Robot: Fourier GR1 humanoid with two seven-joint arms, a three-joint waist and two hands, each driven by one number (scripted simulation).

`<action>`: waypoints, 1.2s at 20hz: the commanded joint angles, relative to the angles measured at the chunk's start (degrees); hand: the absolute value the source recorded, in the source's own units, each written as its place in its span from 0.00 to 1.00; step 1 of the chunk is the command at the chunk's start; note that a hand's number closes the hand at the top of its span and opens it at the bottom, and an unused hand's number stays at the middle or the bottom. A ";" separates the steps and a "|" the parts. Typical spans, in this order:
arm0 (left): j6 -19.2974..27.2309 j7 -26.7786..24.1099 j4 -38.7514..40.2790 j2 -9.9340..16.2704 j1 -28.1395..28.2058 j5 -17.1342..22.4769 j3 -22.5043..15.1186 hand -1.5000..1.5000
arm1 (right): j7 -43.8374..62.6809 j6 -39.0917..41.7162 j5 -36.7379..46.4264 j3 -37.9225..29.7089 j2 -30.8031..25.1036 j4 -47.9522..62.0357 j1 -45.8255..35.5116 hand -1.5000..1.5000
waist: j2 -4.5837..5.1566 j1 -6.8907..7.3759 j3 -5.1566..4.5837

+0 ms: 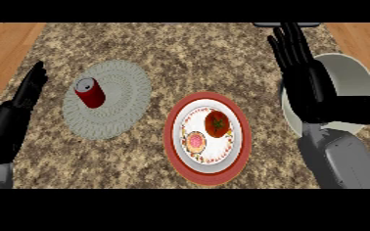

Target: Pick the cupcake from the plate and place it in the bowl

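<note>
A small pink-frosted cupcake [196, 141] sits on the white, red-rimmed plate [207, 173], on its lower left part. Beside it on the same plate lies a red tomato [217, 123]. The pale grey bowl [352, 76] stands at the right edge of the counter, partly hidden by my right forearm. My right hand [298, 63] hovers with straight fingers over the bowl's left rim, above and to the right of the plate, holding nothing. At the left edge my left hand [27, 93] rests open, fingers up.
A red can [89, 93] stands upright on a round grey woven mat [108, 99] left of the plate. The speckled stone counter [188, 54] ends in wooden floor strips at both upper corners.
</note>
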 commanded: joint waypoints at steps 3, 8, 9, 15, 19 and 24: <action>1.48 3.54 1.10 -2.67 -3.59 1.45 1.34 0.50 | -5.95 11.64 1.59 5.06 -1.58 -0.12 -6.66 1.00 | 1.91 1.37 -0.20; 2.86 4.71 3.84 -5.34 -1.24 3.28 1.72 0.50 | 0.30 15.86 24.29 12.38 -22.05 1.80 -7.86 0.00 | 1.04 -0.90 -1.78; 3.10 5.54 4.68 -6.37 -1.96 4.59 2.29 0.50 | 3.46 11.99 25.16 14.10 -19.24 3.26 -3.49 0.00 | 1.49 -1.86 -0.85; 1.85 5.22 8.08 -7.39 -4.77 5.36 3.75 0.50 | -2.59 2.59 34.77 19.46 -18.22 -13.65 17.01 0.00 | 1.34 -1.48 -0.27; 3.49 7.91 8.10 -9.77 -7.65 2.49 2.59 0.50 | -0.15 3.66 38.41 16.60 -19.03 -15.31 19.39 0.00 | 1.52 -0.43 -0.25; 0.92 6.42 7.75 -10.27 -6.61 2.01 4.37 0.50 | 7.02 12.87 35.02 10.11 -18.75 -20.09 16.10 0.00 | 1.53 0.00 -0.26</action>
